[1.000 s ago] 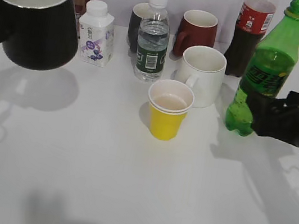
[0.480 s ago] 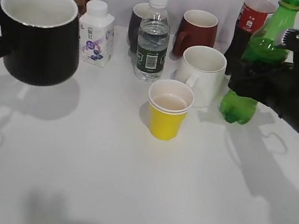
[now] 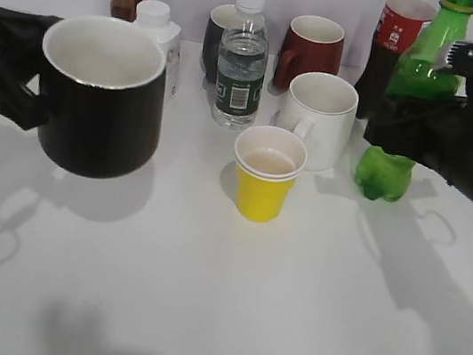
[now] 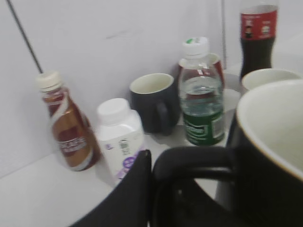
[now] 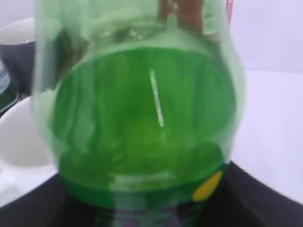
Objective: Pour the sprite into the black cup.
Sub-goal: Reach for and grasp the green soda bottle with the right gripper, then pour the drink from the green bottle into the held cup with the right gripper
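While your left tool (image 3: 27, 104) grips the black cup (image 3: 101, 97) by its handle, your right tool (image 3: 407, 123) clamps the sprite (image 3: 410, 88) just above the bench (image 3: 227, 293).

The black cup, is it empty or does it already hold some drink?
Empty: the black cup is upright, its white inside bare as far as visible.

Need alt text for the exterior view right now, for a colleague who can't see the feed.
The left end effector holds a black cup by its handle, upright above the white table, while the right end effector grips a green Sprite bottle, upright. Between them stand a yellow paper cup, mugs and other bottles.
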Robot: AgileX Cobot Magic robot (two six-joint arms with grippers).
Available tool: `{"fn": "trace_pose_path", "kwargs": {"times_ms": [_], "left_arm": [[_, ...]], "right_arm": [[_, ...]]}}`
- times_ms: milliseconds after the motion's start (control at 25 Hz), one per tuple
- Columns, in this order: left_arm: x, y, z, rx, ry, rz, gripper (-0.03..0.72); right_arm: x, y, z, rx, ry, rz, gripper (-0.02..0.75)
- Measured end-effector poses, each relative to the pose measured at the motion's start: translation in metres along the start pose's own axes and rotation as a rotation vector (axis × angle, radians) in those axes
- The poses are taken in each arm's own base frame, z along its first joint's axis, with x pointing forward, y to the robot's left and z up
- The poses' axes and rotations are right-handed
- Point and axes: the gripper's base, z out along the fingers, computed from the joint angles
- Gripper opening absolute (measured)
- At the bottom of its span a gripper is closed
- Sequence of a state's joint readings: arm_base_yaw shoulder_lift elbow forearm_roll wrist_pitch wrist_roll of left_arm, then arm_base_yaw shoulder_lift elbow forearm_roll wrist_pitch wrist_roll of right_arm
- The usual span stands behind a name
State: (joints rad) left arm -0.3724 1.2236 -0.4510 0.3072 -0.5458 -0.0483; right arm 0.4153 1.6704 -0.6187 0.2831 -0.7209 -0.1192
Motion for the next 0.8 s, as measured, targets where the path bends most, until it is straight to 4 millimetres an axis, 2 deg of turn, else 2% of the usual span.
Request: {"fn": "trace_pose_path", "kwargs": {"times_ms": [440,600,800], "left_arm": [[-0.003,-0.021,-0.007,0.078,0.065,0.025,0.043],[-0.007,-0.036,-0.006,0.143,0.082,0.044,0.043],[-0.019,-0.050,-0.003,0.202,0.088,0.067,0.043]], "right_arm": [[-0.051,0.008,-0.052,-0.146,0.009,-0.201,0.410],[-0.057,0.010,-0.071,-0.199,0.063,-0.343,0.410],[-0.058,0.010,-0.085,-0.230,0.111,-0.512,0.410]]}}
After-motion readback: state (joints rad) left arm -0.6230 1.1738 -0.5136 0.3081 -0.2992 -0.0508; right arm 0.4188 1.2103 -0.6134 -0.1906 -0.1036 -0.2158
